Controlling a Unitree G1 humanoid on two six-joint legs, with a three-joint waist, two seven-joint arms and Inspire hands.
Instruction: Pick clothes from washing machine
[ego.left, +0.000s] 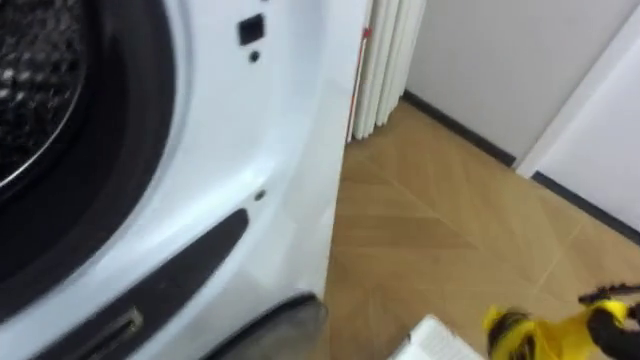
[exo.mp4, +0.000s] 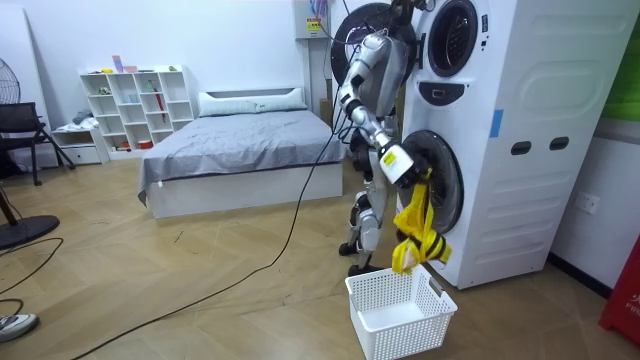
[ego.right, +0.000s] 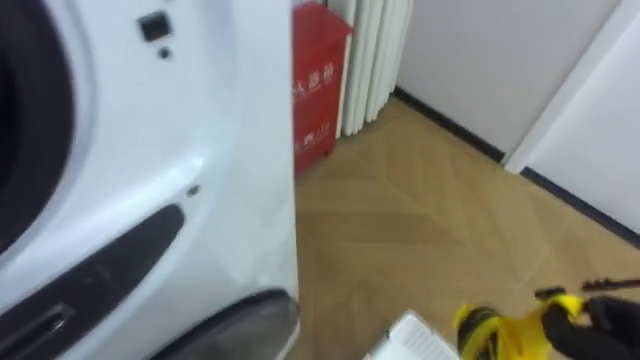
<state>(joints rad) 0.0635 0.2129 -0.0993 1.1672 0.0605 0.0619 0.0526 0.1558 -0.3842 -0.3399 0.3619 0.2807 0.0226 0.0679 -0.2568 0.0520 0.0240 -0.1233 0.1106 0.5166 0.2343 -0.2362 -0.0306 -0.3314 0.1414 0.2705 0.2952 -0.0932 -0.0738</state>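
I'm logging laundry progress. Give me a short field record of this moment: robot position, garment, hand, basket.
robot position: standing at the washing machine, facing its lower door
garment: yellow cloth, hanging in front of the door opening
right hand: shut on the yellow cloth
basket: white basket on the floor, below the cloth

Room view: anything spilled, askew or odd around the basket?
Nothing stands out. The basket sits upright on the floor by the washing machine, and the yellow garment hangs from the right hand above it.
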